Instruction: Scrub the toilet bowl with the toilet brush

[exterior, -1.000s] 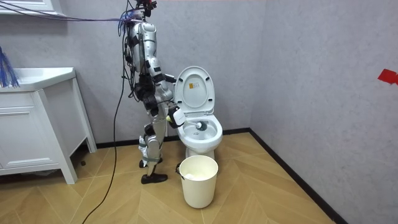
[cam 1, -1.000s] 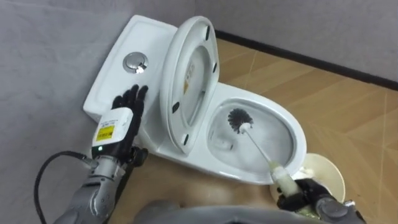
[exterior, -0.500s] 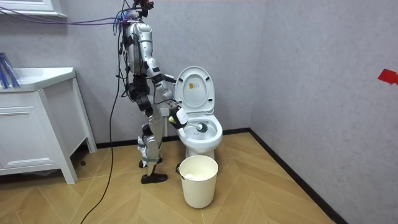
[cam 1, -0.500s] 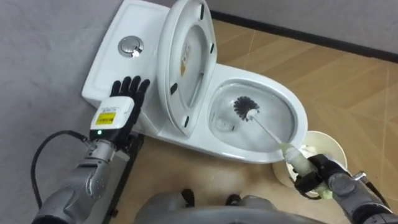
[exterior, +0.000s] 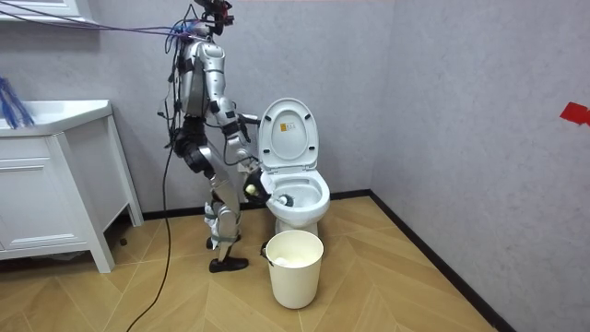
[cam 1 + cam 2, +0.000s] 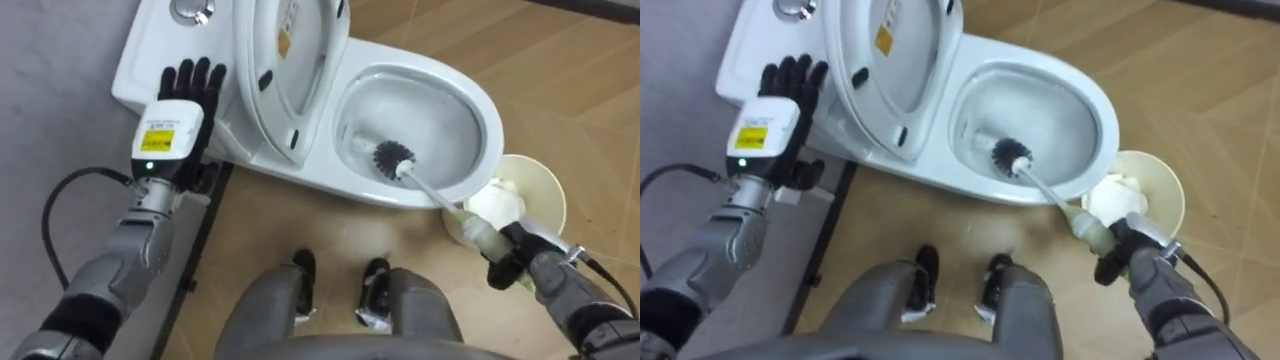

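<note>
Shifted since a second earlier: toilet brush point(image 6: 393, 158) head, brought nearer the toilet bowl's point(image 6: 492, 105) near rim. Left hand point(image 6: 185, 95) was held flat, fingers straight, at the cistern's point(image 6: 140, 50) side. Right hand point(image 6: 515, 258) was clenched round the brush handle, near the bucket point(image 6: 548, 185).

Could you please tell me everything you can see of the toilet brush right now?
The toilet brush has a round black bristle head, a thin white shaft and a thicker cream grip. Its head sits inside the toilet bowl, low toward the near side. The shaft slants up over the rim to the right hand, whose fingers curl round the grip.
</note>
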